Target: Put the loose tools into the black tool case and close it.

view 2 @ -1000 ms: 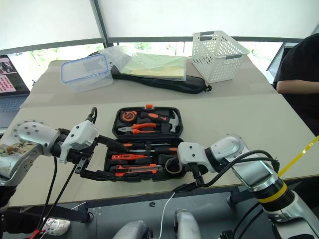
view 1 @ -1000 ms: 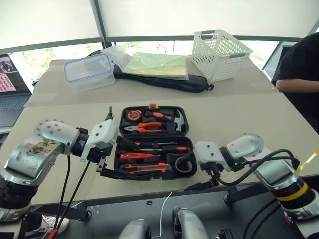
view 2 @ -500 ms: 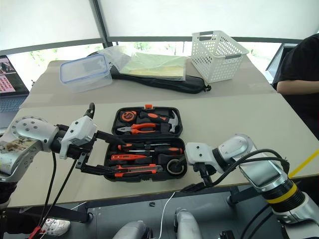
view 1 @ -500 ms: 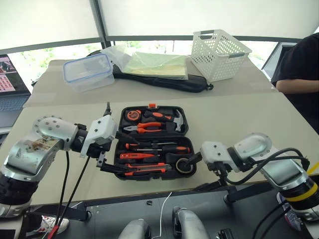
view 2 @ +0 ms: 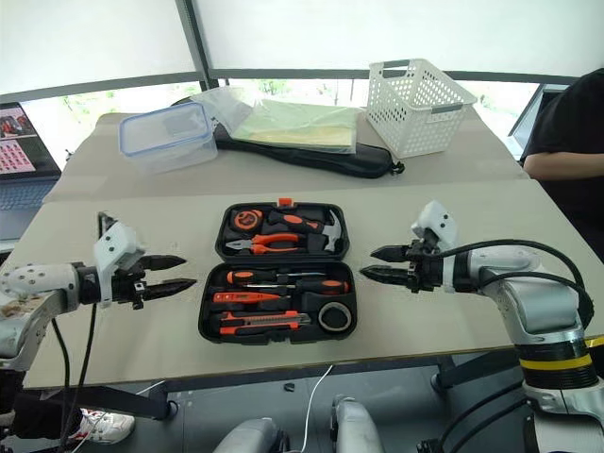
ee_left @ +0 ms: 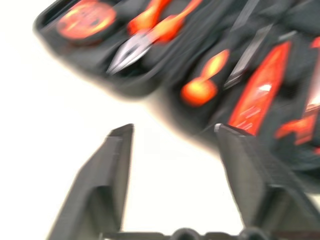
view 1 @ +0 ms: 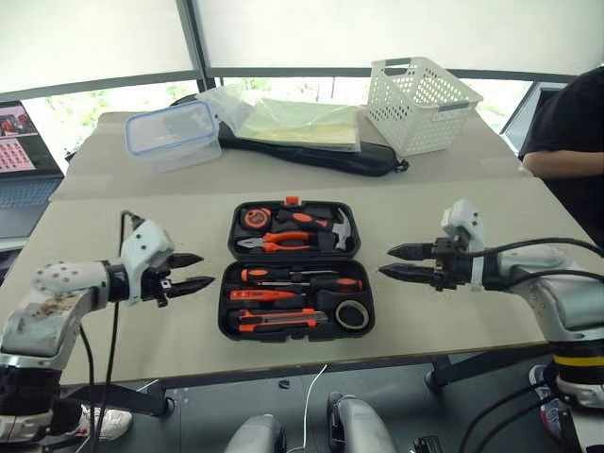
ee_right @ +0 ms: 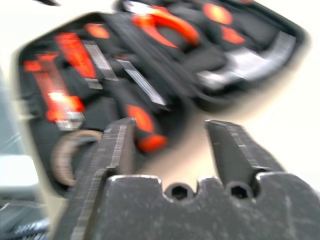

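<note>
Two grippers of mine hang over the tan table (view 1: 453, 222), one on each side of the black tool case (view 1: 297, 269). My left gripper (view 1: 189, 272) is at the left of the frame, and its two black fingers have a gap between them with nothing inside. My right gripper (view 1: 406, 261) is at the right of the frame, and its fingers are parted too, holding nothing. Both point in toward the case but do not touch it.

The case sits in the middle of the frame with its lid lying flat and open. In the near half I see two screwdrivers (view 1: 302, 278), a slim orange tester pen (view 1: 260, 294), a utility knife (view 1: 278, 322) and a dark tape roll (view 1: 351, 315). In the far half lie the pliers (view 1: 274, 241), a small hammer (view 1: 332, 226) and a round tape measure (view 1: 252, 218).

At the top of the frame, on the far table, I see a clear box with a blue rim (view 1: 173, 135), a long black bag (view 1: 321, 156) with a plastic bag of yellow-green sheets (view 1: 293, 121) on it, and a white basket (view 1: 420, 90). A laptop (view 1: 28, 137) is at the far left. A person's arm in a black sleeve (view 1: 562, 123) rests at the far right.
</note>
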### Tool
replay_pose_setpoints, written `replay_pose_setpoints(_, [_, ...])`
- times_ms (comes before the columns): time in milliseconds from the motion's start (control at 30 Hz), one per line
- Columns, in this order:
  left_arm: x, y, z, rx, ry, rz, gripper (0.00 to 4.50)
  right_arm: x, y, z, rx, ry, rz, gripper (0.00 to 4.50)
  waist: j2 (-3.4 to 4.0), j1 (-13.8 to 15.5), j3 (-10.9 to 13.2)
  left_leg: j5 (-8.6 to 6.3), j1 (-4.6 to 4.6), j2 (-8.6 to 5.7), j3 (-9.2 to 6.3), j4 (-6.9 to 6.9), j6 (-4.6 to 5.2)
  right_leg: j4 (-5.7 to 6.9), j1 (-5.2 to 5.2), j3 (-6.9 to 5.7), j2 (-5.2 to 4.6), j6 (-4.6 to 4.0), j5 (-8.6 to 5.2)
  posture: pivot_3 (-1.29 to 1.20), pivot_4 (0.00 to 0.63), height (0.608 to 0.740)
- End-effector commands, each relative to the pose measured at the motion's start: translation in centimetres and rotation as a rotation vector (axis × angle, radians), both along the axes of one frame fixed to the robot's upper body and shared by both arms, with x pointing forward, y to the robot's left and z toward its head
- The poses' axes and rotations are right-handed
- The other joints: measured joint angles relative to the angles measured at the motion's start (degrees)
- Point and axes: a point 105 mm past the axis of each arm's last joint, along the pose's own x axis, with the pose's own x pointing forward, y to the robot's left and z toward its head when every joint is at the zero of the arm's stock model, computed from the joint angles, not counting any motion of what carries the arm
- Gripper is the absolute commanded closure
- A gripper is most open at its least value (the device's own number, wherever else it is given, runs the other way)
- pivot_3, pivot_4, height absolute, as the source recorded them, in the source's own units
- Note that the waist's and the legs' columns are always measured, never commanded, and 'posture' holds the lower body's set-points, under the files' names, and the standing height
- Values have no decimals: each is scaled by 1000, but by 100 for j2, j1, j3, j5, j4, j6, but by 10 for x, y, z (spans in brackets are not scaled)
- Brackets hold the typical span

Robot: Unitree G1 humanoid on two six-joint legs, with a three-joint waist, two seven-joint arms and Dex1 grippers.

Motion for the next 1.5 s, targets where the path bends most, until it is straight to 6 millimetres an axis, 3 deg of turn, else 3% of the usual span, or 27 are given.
replay_pose_setpoints(33, [2, -3, -10, 42, -14, -17, 3400, 9, -3, -16, -94, -68, -7, 3393, 0, 2, 0, 0, 0, 0, 1, 0, 0, 0, 0, 0, 0, 0, 0, 0, 150, 740])
replay_pose_setpoints(133, [3, -8, -20, 40, -2, -40, 4479, 15, 4, -27, -181, -134, 39, 4457, 1, -9, -1, 0, 6, 0, 4, -2, -1, 2, 3, 2, -1, 0, 0, 0, 150, 740])
replay_pose_setpoints(500, [-8, -60, -22, -34, 48, -261, 4494, -1, 52, -20, -145, -169, 304, 4483, 0, -24, -1, 1, 3, 1, 0, -1, -1, 0, 2, 1, -3, 0, 1, 0, 150, 740])
replay_pose_setpoints(733, [-29, -72, -31, -7, 103, -388, 4494, -21, 46, -21, -155, -138, 358, 4483, 1, -4, -1, 0, -2, 2, -3, -12, 0, -1, 1, -3, -1, 1, 1, 0, 150, 740])
replay_pose_setpoints(967, [-43, -72, -43, 14, 131, -408, 4494, -34, 34, -29, -163, -111, 327, 4483, 1, 21, -1, 0, -3, 2, -4, -28, 0, -4, 1, -10, 0, 1, 0, 0, 150, 740])
replay_pose_setpoints(1167, [-37, -55, -44, 54, 130, -331, 4494, -24, 20, -30, -237, -177, 230, 4483, 1, 28, -1, 0, 7, 2, 0, -22, 0, -8, 2, 0, -3, 0, 0, 0, 150, 740])
replay_pose_setpoints(1267, [-26, -14, -45, 146, 132, -192, 4494, -20, -8, -27, -330, -178, 166, 4483, 1, 27, -1, 1, 9, 2, 0, -16, -1, -2, 3, 1, -2, 0, 0, 0, 150, 740])
replay_pose_setpoints(1300, [-24, 1, -44, 169, 131, -150, 4089, -20, -18, -24, -346, -168, 148, 4500, 1, 27, -1, 1, 9, 2, 1, -14, -1, 0, 3, 1, -2, -1, 0, 0, 150, 740])
replay_pose_setpoints(1367, [-20, 20, -38, 182, 140, -91, 3840, -18, -31, -18, -335, -147, 104, 3919, 2, 26, -1, 1, 11, 2, 1, -14, -2, 1, 3, 0, 0, -2, 0, 0, 150, 740])
replay_pose_setpoints(1500, [4, 24, -12, -27, 151, 58, 2449, -2, -36, 2, -176, -95, -11, 2768, 1, -24, -1, 2, 22, 6, 5, -20, -2, 0, 11, 2, 5, -6, 2, 0, 150, 740])
